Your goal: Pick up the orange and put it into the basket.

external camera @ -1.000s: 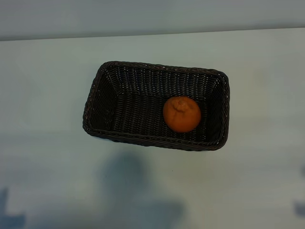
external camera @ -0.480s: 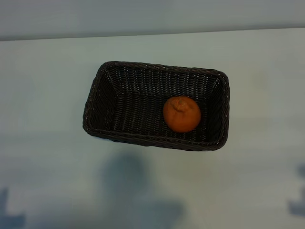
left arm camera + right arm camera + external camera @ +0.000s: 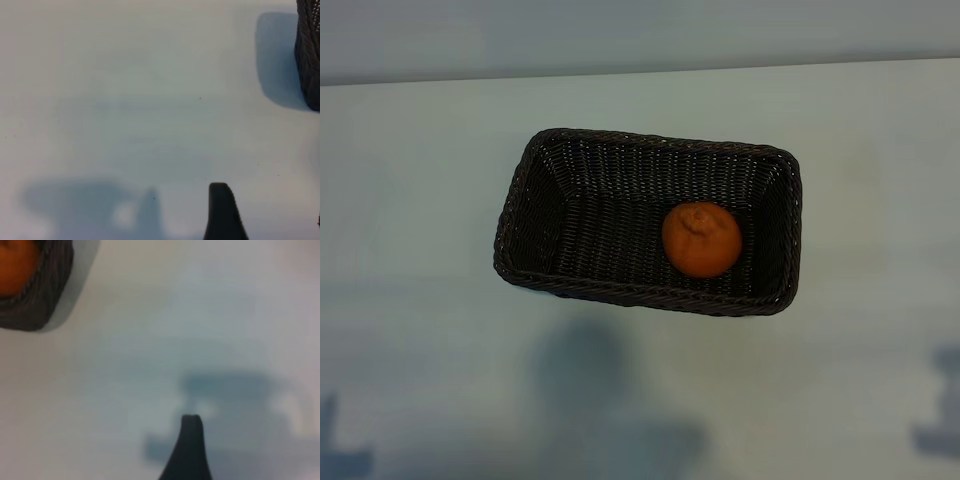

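1. Orange [image 3: 701, 239] sits inside the basket [image 3: 530, 190], on the woven floor toward the right end as you see it from the exterior camera, puckered stem end facing up.
2. Fruit lies near the right wall and the front wall; you can't tell whether it touches either.
3. Basket stands flat on the pale table [image 3: 410, 200], long side across the view, slightly skewed.
4. Nothing grips the orange; no finger is at the basket.
5. Left wrist view gives you one dark fingertip of the left gripper [image 3: 223, 210] over bare table, with a basket corner [image 3: 309, 55] at the frame edge, well apart. Jaws are spread, holding nothing.
6. Right wrist view gives you one dark fingertip of the right gripper [image 3: 189, 450] above the table, with a basket corner [image 3: 42, 305] and a slice of the orange [image 3: 15, 265] in the far corner. Jaws are spread wide, empty.
7. Soft arm shadows fall on the table in front of the basket.
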Available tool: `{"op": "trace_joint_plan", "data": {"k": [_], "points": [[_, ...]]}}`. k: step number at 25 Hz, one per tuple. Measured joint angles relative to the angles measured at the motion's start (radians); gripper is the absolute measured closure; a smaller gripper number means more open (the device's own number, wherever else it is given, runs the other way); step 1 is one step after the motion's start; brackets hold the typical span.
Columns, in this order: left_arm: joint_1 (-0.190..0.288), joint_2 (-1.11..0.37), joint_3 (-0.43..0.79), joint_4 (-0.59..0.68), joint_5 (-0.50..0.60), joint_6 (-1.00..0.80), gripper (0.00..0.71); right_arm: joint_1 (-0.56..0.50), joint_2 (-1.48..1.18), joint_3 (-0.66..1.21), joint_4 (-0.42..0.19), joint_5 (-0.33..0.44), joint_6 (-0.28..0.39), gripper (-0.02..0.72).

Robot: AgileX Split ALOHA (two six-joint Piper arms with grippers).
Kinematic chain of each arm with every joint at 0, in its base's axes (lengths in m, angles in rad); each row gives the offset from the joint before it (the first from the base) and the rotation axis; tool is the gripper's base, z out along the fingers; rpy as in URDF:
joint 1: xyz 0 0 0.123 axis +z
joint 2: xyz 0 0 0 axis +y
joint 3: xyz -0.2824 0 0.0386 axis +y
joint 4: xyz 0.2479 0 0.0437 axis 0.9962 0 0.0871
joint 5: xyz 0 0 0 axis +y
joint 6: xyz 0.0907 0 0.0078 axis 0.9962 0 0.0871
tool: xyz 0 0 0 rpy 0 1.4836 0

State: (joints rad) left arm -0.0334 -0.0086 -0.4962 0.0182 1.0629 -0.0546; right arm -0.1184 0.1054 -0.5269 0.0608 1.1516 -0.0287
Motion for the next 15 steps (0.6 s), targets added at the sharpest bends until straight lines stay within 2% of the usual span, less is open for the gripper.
{"op": "trace_joint_plan", "data": {"k": [2, 15], "points": [[0.0, 0.0, 0.0, 0.0, 0.0, 0.0, 0.229, 0.0, 0.0, 0.0, 0.016, -0.001, 0.001, 0.106], [0.0, 0.0, 0.0, 0.0, 0.0, 0.0, 0.229, 0.0, 0.0, 0.0, 0.018, -0.001, 0.001, 0.107]]}}
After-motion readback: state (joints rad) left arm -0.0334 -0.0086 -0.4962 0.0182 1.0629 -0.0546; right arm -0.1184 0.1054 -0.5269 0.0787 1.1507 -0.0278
